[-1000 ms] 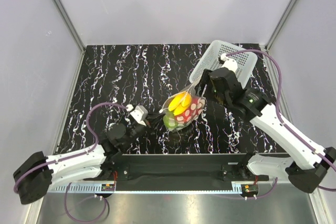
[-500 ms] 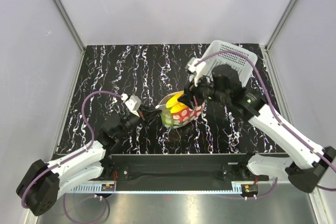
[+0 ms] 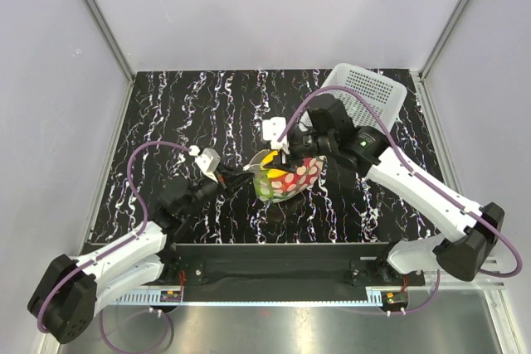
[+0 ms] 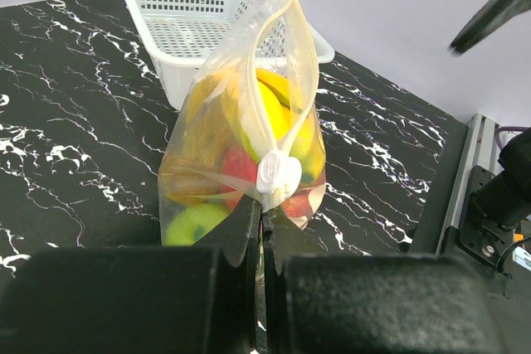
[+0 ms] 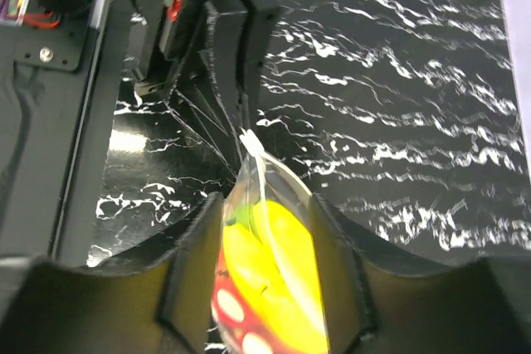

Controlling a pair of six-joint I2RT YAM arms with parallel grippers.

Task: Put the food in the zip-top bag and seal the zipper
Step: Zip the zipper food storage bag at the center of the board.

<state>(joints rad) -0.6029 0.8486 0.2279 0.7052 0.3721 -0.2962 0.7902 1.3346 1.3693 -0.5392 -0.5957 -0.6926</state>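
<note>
Black marbled tabletop [image 3: 166, 122] fills the overhead view. At its centre the zip-top bag [image 3: 290, 180] stands between the left gripper [image 3: 247, 174] and the right gripper [image 3: 284, 153], with a white basket [image 3: 365, 93] at upper right. Left wrist view: the jaws are pinched tight on the upright bag's near edge, just below a white tab [image 4: 278, 176]; a banana bunch [image 4: 274, 109] and a green fruit [image 4: 192, 223] are inside. Right wrist view: the fingers [image 5: 192, 263] are parted, straddling the bag's top.

Black tabletop [image 3: 191, 113], white veins; white perforated plastic basket [image 3: 369, 89]; clear crinkly plastic pouch [image 3: 290, 178] w/ white polka dots; yellow toy banana bunch [image 5: 265, 254], green round fruit [image 4: 189, 223], red round fruit [image 4: 239, 165].
</note>
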